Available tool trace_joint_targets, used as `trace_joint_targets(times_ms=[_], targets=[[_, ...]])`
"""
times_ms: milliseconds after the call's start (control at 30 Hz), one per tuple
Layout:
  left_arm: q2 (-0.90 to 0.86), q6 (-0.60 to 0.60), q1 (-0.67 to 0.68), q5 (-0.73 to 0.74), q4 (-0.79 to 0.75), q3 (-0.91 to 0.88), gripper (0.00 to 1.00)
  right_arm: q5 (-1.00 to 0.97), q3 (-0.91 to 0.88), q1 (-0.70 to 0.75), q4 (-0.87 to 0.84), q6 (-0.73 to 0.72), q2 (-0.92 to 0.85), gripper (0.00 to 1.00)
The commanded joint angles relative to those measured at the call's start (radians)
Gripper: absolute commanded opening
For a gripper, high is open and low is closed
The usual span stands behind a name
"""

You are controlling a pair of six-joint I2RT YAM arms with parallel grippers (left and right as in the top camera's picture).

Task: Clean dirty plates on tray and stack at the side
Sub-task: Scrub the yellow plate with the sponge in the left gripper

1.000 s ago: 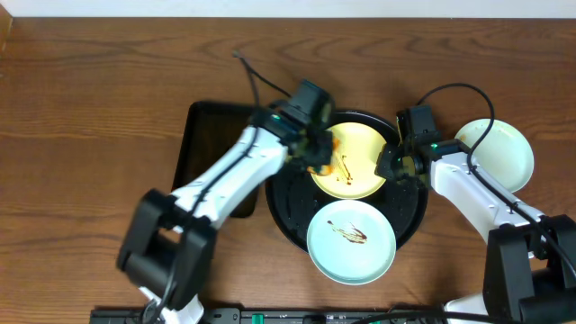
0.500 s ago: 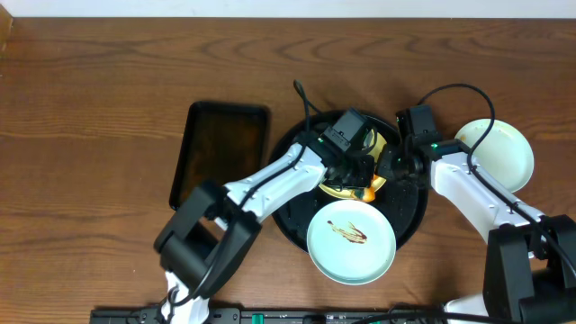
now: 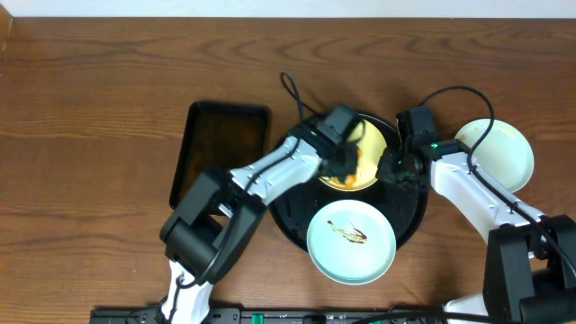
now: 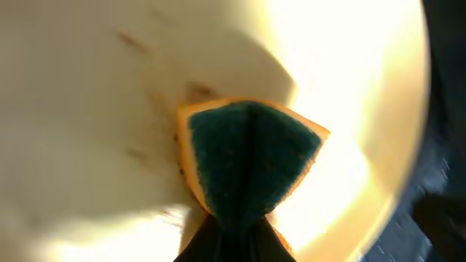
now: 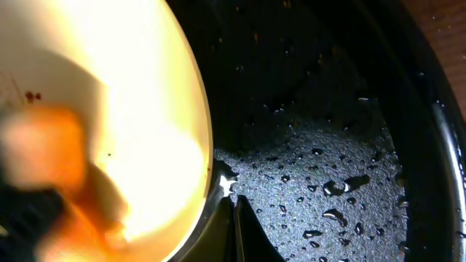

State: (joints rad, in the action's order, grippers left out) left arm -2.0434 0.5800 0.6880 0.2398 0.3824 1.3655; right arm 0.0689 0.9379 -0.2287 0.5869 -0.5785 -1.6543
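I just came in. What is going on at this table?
The left arm holds a sponge in its jaws and presses it on the yellow plate, which stands tilted in the tray. The right arm's jaws are shut and empty beside that plate's rim. A streaked mint plate waits in the tray; another mint plate lies on the table, right.
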Motion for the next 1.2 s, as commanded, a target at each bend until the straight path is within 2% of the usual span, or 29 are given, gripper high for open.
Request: trace_joint_targets(times_ms=[0, 100, 200, 300, 400, 467, 533, 700, 800, 900, 1067, 1167], targets=[[-0.01, 0.006, -0.048, -0.057, -0.004, -0.002, 0.08, -0.012, 0.021, -0.008, 0.009, -0.016, 0.006, 0.01], [-0.007, 0.005, -0.074, -0.024, -0.004, -0.001, 0.08, -0.012, 0.021, -0.008, 0.013, -0.016, 0.006, 0.01], [0.001, -0.034, -0.084, 0.072, -0.011, 0.01, 0.08, -0.008, 0.021, -0.009, -0.003, -0.016, 0.006, 0.02], [0.014, -0.076, -0.077, 0.117, -0.027, 0.022, 0.08, 0.007, 0.021, -0.008, -0.028, -0.016, 0.006, 0.18], [0.024, -0.158, -0.057, 0.172, -0.062, 0.022, 0.08, 0.011, 0.021, -0.008, -0.047, -0.016, 0.006, 0.23], [0.024, -0.206, -0.042, 0.158, -0.067, 0.021, 0.08, 0.011, 0.021, -0.008, -0.06, -0.016, 0.006, 0.24], [0.023, -0.217, -0.029, 0.081, -0.066, 0.018, 0.08, 0.01, 0.021, -0.008, -0.072, -0.015, 0.006, 0.25], [0.022, -0.217, -0.019, -0.052, -0.071, 0.018, 0.08, 0.01, 0.021, -0.008, -0.093, -0.016, -0.012, 0.2], [0.019, -0.217, -0.019, -0.05, -0.097, 0.018, 0.08, 0.011, 0.021, -0.008, -0.098, -0.017, -0.042, 0.18], [0.016, -0.217, -0.019, -0.05, -0.129, 0.018, 0.08, 0.014, 0.021, -0.008, -0.106, -0.019, -0.071, 0.12], [-0.001, -0.222, -0.019, -0.006, -0.138, 0.018, 0.08, 0.014, 0.021, -0.008, -0.1, -0.019, -0.103, 0.11], [-0.019, -0.221, -0.019, -0.006, -0.139, 0.018, 0.08, 0.014, 0.021, -0.008, -0.089, -0.019, -0.108, 0.03]])
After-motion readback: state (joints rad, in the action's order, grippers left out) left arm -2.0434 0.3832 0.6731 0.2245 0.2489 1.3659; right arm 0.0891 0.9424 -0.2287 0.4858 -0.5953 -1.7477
